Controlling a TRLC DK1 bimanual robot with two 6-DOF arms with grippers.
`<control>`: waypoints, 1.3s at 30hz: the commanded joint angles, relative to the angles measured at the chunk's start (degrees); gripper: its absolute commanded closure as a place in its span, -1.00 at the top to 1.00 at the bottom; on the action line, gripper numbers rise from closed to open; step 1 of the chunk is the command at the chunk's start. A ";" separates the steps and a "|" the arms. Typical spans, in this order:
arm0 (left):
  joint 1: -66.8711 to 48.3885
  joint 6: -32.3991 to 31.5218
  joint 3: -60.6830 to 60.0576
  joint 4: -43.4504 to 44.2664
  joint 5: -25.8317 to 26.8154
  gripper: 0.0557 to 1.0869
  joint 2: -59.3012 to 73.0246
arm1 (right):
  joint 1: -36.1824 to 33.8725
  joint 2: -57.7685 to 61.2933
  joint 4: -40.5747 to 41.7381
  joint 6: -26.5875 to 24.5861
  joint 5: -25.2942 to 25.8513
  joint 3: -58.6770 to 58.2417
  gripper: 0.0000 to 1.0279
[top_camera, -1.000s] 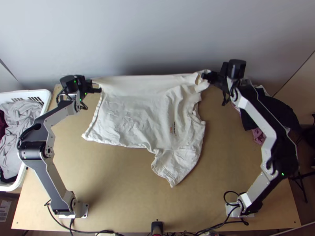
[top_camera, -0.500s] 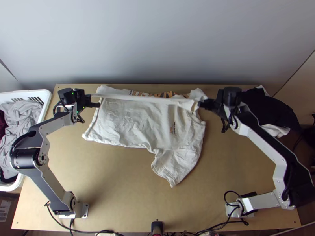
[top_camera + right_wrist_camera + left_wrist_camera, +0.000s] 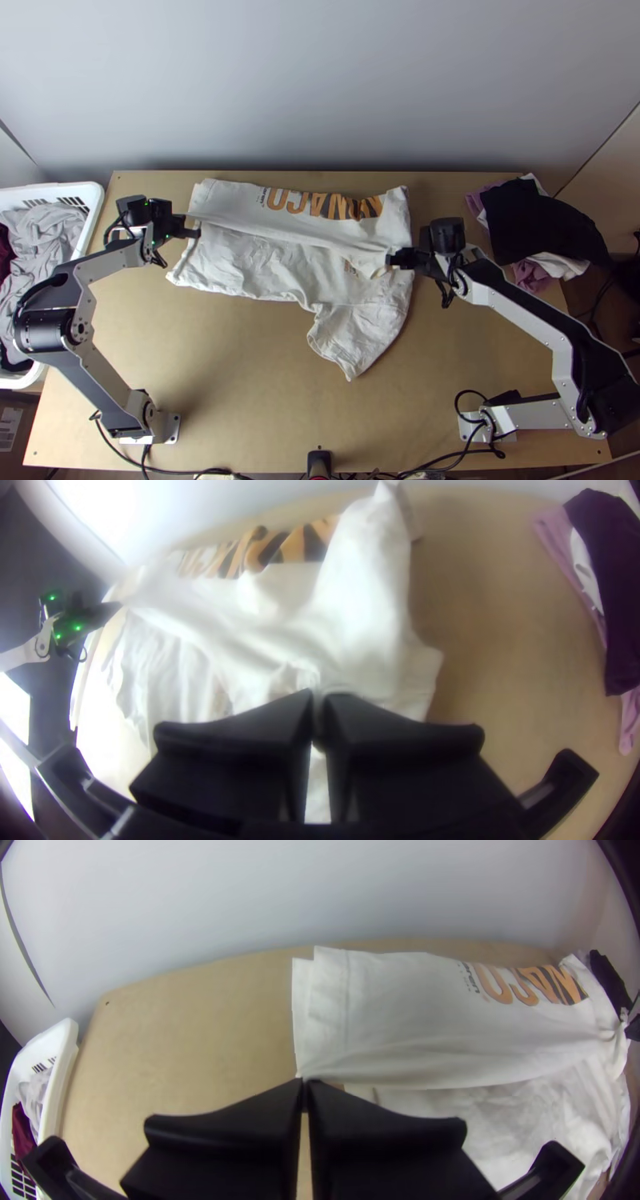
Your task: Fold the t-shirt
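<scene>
In the top view the white t-shirt (image 3: 264, 271) lies across the table's middle, its far part turned over toward the near side, orange and dark lettering showing on top. One sleeve spreads flat at the near right. My left gripper (image 3: 194, 225) is shut on the cloth's edge at the left; my right gripper (image 3: 394, 259) is shut on bunched cloth at the right. In the left wrist view, the left gripper (image 3: 303, 1085) pinches a corner of the t-shirt (image 3: 427, 1013). The right wrist view has the right gripper (image 3: 318, 703) closed on gathered cloth of the t-shirt (image 3: 360, 607).
A white basket (image 3: 94, 210) with grey and dark red clothes stands at the left edge. Dark, white and purple clothes (image 3: 544, 224) lie piled at the far right. A wall rises behind the table, and bare wood (image 3: 240, 376) shows at the near side.
Both grippers have come toward the near side with the held cloth, the right one farther and slightly left. The turned-over part has come down over the t-shirt, and its lettering is now exposed.
</scene>
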 commanded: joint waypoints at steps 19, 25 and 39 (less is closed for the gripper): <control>8.82 7.35 -8.86 -32.53 13.45 0.88 -27.77 | -1.62 -27.79 -26.44 -2.63 -12.95 -7.07 0.93; 9.26 9.99 -16.41 -36.40 13.89 0.88 -29.62 | -0.65 -32.80 -28.90 -0.52 -14.27 -12.60 0.93; 8.64 -0.65 -15.36 -34.11 15.56 0.88 -23.12 | 5.33 -35.79 -35.58 2.82 -20.16 -12.08 0.89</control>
